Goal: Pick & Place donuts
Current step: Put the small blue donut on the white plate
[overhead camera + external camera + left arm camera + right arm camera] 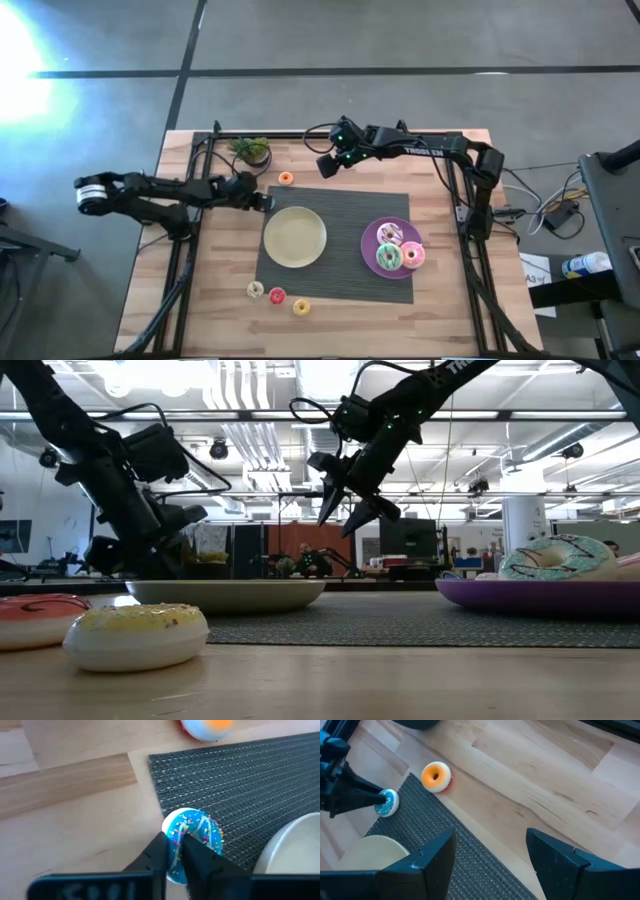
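The blue donut [192, 837] is held on its edge between the two fingers of the left gripper [175, 851], right at the upper left corner of the dark mat [340, 215], half over the mat and half over the wooden table [200, 290]. In the right wrist view the same donut [386, 802] shows at the left edge of the frame, at the tip of that gripper.

The orange donut [285, 178] lies on the bare wood just above the mat's upper left corner, near the blue one but apart from it.

On the mat, the yellow plate [294, 237] sits left of centre. The purple plate [370, 238] sits at the right and carries three bigger donuts: the white one [389, 235], the green one [388, 258] and the pink one [411, 254].

Below the mat, in the lower middle of the high view, three small donuts lie in a row on the wood: cream [255, 290], red [277, 296], yellow [301, 307].

The right gripper [328, 163] hangs in the air above the top edge of the mat, its fingers spread wide and holding nothing. A small green plant [250, 149] stands at the upper left of the table, I think in a pot.
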You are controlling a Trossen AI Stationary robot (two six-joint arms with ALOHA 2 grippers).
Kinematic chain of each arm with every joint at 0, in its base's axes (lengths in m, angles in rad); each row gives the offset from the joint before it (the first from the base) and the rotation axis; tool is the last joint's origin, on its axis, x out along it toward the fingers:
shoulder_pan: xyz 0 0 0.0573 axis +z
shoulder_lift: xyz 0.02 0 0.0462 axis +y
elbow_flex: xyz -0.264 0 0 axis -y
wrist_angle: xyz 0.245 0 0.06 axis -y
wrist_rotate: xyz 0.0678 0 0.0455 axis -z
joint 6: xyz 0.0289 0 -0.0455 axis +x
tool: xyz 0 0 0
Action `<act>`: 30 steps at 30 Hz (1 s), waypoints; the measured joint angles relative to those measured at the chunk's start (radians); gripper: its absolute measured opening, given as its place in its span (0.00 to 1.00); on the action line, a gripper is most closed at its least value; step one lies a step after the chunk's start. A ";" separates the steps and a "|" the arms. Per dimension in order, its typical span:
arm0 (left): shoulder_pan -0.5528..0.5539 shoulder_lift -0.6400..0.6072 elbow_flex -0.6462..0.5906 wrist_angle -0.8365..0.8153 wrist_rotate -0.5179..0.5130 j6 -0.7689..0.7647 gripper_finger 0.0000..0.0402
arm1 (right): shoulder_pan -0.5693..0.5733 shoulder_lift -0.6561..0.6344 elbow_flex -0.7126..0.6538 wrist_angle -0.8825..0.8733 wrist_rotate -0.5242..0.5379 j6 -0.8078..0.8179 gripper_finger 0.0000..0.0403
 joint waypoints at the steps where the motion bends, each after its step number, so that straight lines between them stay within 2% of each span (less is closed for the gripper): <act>1: 0.000 -0.012 0.001 -0.007 0.000 0.000 0.03 | 0.000 -0.004 0.000 -0.001 -0.004 -0.007 0.58; 5: -0.014 -0.087 0.058 -0.094 -0.004 0.002 0.01 | 0.000 -0.025 0.000 -0.008 -0.007 -0.018 0.57; 11: -0.107 -0.161 0.186 -0.139 0.037 0.123 0.00 | 0.000 -0.040 0.000 -0.025 -0.006 -0.036 0.57; 23: -0.288 0.077 0.230 -0.146 0.067 0.131 0.00 | 0.001 -0.040 0.000 -0.051 -0.006 -0.034 0.56; 30: -0.340 0.118 0.237 -0.170 0.038 0.037 0.03 | 0.011 -0.040 0.000 -0.047 -0.006 -0.034 0.56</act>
